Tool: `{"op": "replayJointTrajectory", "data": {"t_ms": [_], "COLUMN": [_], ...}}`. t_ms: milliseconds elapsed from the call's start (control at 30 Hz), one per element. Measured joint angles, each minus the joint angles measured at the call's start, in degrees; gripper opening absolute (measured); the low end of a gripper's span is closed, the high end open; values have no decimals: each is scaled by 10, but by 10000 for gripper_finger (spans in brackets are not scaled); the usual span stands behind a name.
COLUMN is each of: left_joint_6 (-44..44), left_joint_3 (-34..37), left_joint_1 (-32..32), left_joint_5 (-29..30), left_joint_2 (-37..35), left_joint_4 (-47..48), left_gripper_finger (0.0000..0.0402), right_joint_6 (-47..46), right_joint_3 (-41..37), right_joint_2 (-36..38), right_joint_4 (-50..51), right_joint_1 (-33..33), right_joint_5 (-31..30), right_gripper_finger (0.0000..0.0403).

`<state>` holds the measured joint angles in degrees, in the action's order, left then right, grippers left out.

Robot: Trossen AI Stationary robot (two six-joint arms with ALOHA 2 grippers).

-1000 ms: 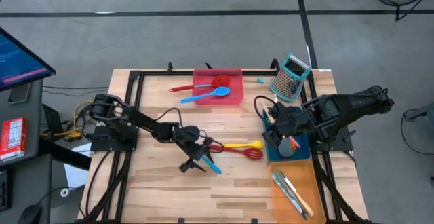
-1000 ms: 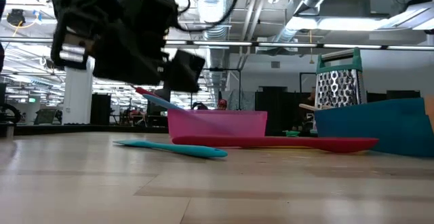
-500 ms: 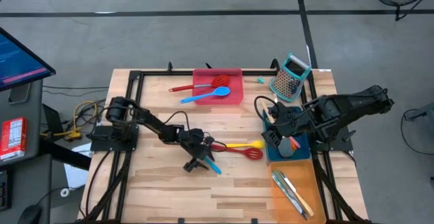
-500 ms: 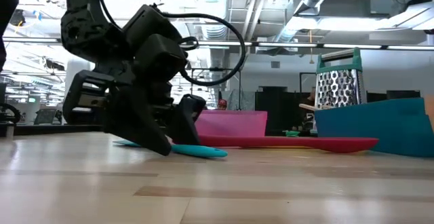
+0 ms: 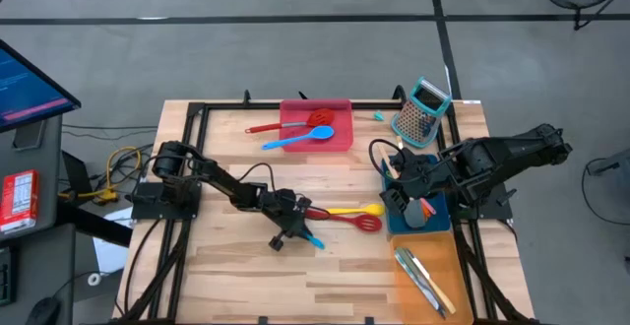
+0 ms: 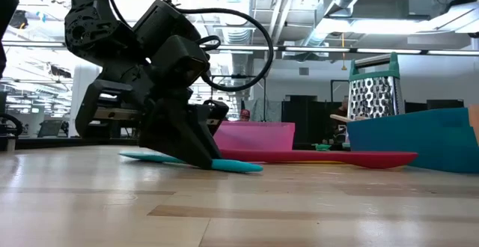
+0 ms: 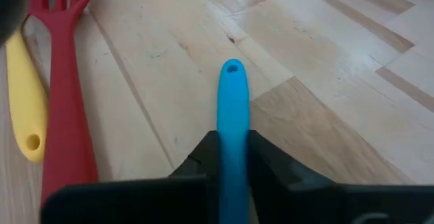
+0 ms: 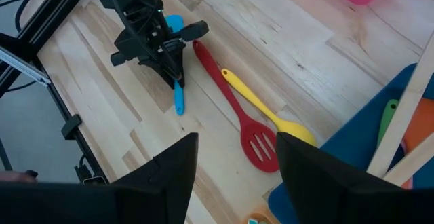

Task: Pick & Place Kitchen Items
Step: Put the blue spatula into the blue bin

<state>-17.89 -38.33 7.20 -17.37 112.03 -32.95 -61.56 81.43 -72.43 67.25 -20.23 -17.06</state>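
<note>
Your left gripper (image 5: 294, 228) pinches the blue spatula (image 7: 232, 125) on the counter (image 5: 236, 276); red turner (image 5: 346, 219) and yellow spoon (image 5: 354, 209) remain unsorted.

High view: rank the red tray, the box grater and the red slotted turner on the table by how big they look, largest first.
1. red tray, clearly the widest patch.
2 and 3. Unsure: the red slotted turner runs longer but is very slim, while the box grater is shorter and bulkier, and it stands upright, nearer the overhead camera.
</note>
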Motion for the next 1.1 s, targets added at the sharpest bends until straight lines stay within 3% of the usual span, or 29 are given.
{"op": "replayJointTrajectory", "data": {"t_ms": [100,267,500,833,1100], "left_joint_6": [2,41,66,84,129], "left_joint_3": [0,0,6,25,35], "left_joint_1": [0,1,1,-24,-90], "left_joint_5": [-1,1,12,29,36], "left_joint_2": [0,-5,-77,-264,-441], "left_joint_4": [0,0,28,12,13], "left_gripper_finger": [13,14,15,18,19], "right_joint_6": [0,0,0,0,2], "right_joint_3": [0,0,0,0,0], "right_joint_2": [0,0,0,0,0], "right_joint_4": [0,0,0,-3,-5], "right_joint_1": [0,0,0,0,0], "right_joint_5": [0,0,0,0,-14], "right_gripper_finger": [196,196,196,196,196]}}
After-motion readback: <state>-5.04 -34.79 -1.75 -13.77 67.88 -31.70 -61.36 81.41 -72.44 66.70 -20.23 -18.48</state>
